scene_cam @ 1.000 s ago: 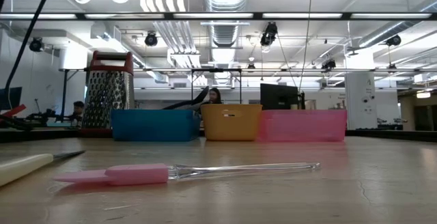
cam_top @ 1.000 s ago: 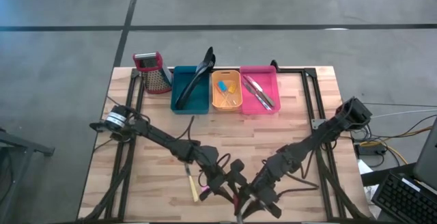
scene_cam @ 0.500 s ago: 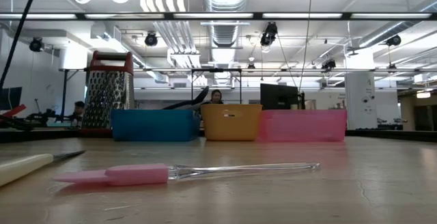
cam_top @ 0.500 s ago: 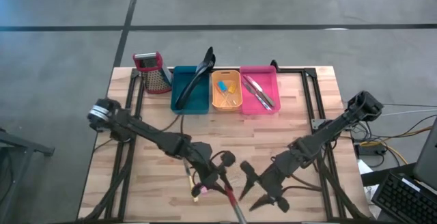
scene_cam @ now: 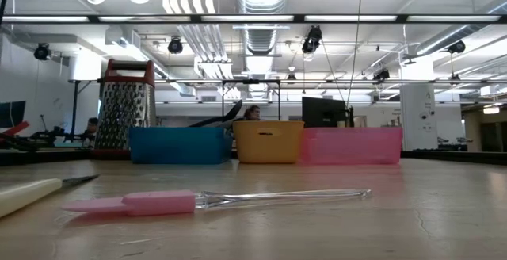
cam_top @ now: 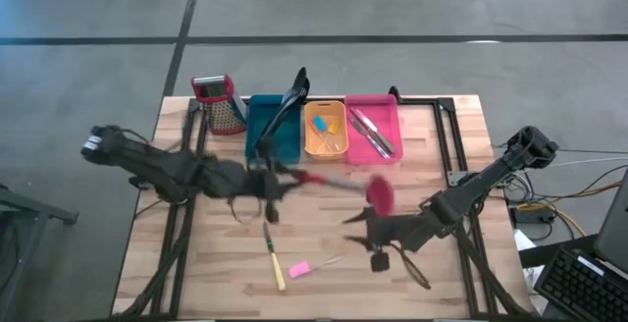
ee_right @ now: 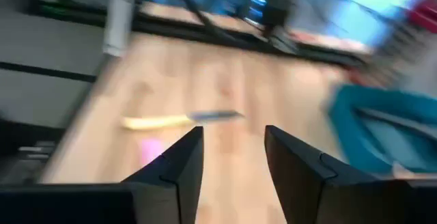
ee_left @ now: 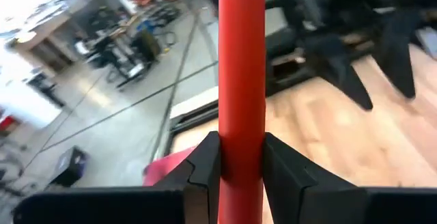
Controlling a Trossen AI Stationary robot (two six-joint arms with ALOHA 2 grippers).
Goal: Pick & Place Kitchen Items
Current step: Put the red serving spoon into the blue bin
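Note:
My left gripper (cam_top: 272, 188) hangs over the table's middle, shut on a red spoon (cam_top: 334, 182). The spoon's bowl (cam_top: 380, 193) points toward the table's right. My right gripper (cam_top: 361, 239) stands open just near of the bowl, with nothing between its fingers (ee_right: 232, 162). A cream-handled knife (cam_top: 276, 262) and a pink spatula (cam_top: 300, 268) lie flat on the table near its front edge. The spatula (scene_cam: 135, 203) shows in the low view. My left gripper pinches the red spoon's handle (ee_left: 240, 138) between its two fingers (ee_left: 205, 161). The handle runs straight on along the fingers. The fingers come nearly level from the table's left. The spoon is lifted clear of the table, about level, its bowl farthest from the gripper.
A teal bin (cam_top: 275, 131) with a black spatula, an orange bin (cam_top: 325, 132) with small pieces and a pink bin (cam_top: 373, 132) with metal tools stand in a row at the far edge. A box grater (cam_top: 222, 103) stands left of them.
My left gripper has risen from the near edge and gone toward the far left, tipping from pointing down to nearly level. The red spoon has gone with it, lifted clear and swung level. My right gripper has opened, tipped up and moved toward the far edge.

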